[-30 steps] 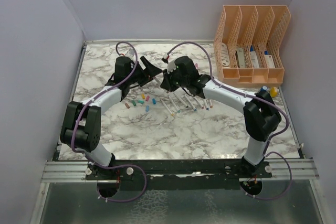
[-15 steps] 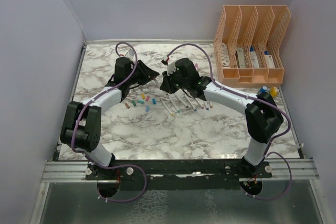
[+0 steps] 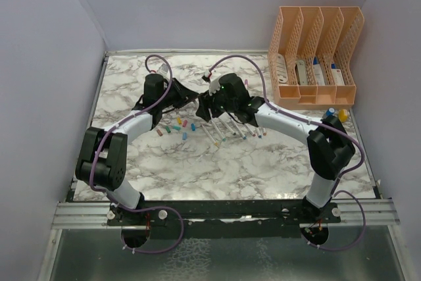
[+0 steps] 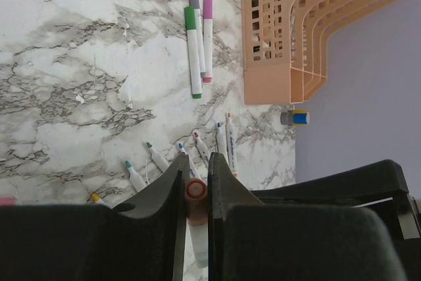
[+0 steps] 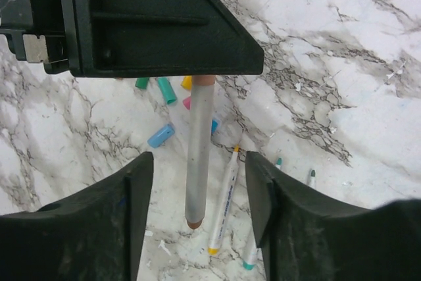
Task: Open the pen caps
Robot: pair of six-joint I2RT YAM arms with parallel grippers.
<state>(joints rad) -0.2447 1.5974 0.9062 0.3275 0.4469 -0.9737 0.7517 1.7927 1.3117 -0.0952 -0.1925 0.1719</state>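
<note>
Left claw (image 4: pixel 195 176) pinching pen (image 5: pixel 199 143) by its capped end | right claw (image 5: pixel 197 162) spread around it | risk: off-centre closing levers pen loose, dropping onto caps (image 5: pixel 161 135).

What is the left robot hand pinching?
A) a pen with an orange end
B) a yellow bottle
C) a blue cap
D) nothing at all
A: in the left wrist view the left gripper is closed tight on a pen whose end is orange.
</note>
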